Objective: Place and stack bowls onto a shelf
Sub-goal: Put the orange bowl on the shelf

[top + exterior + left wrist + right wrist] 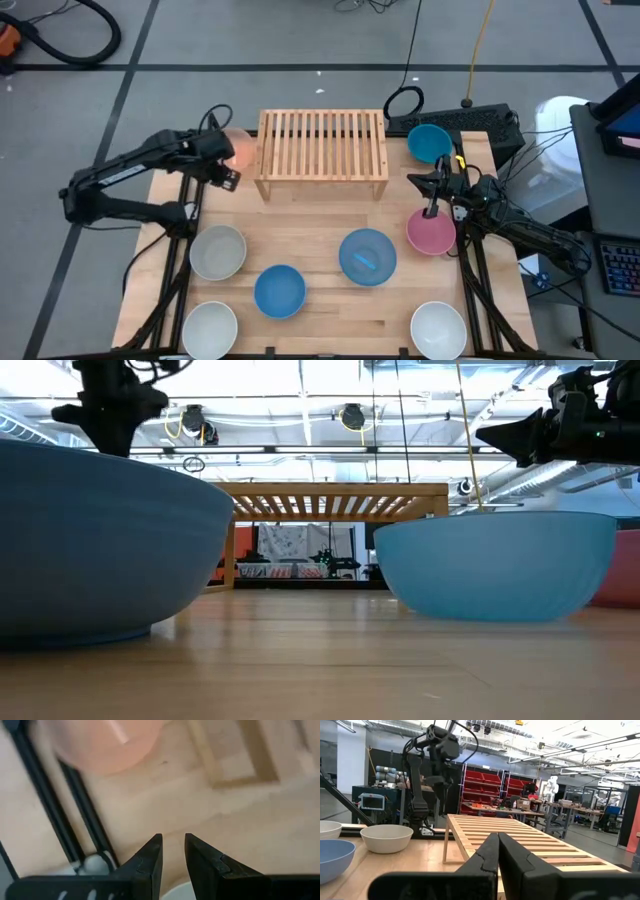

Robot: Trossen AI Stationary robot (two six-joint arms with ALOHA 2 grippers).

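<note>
High view, left hand (228, 178) beside shelf (322, 152), pale orange-pink bowl (240, 148) between

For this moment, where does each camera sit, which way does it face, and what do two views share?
High: overhead, straight down on the table; both arms show.
Low: table height, past two blue bowls to the shelf; arms hang above.
Left wrist: faces down at the orange-pink bowl; own left gripper open.
Right wrist: faces level across the shelf; own right gripper shut.
Shared: high and right wrist both show the left arm.
</note>
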